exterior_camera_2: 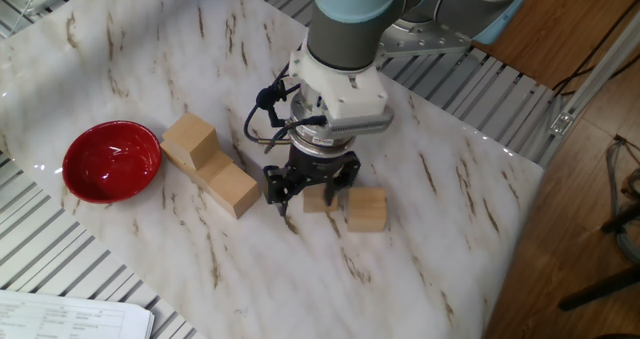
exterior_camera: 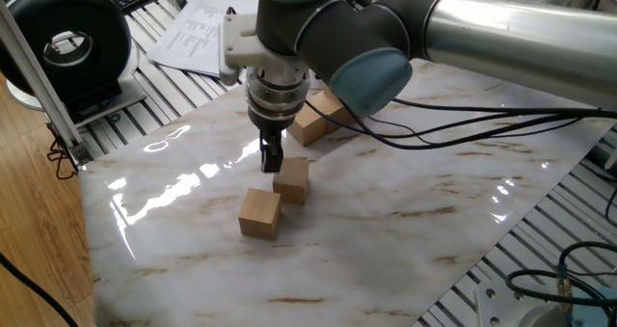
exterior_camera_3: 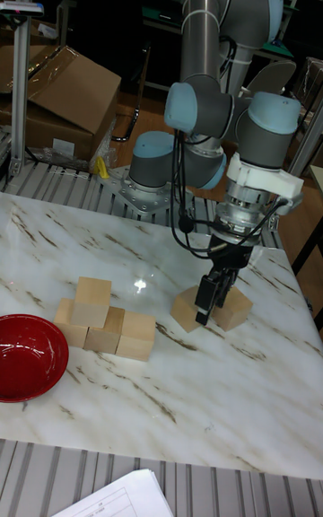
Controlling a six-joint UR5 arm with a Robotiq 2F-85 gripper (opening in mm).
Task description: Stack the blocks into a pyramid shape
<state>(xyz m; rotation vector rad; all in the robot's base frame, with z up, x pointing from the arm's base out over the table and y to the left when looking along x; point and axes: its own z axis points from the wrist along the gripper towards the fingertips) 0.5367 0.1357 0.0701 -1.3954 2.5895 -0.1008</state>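
— What do the blocks look like, and where are they?

— Plain light-tan wooden cubes, unmarked. Two lie loose on the marble table: one block sits right under my gripper, and the second block is just beside it, corner to corner. The others form a stack near the red bowl, with one cube on top of a lower row.

— Your jaws?

— Spread apart, at the nearer loose cube and not gripping it; I can't tell whether a finger touches it.

— Anything in the bowl?

— It shows only its glossy red inside.
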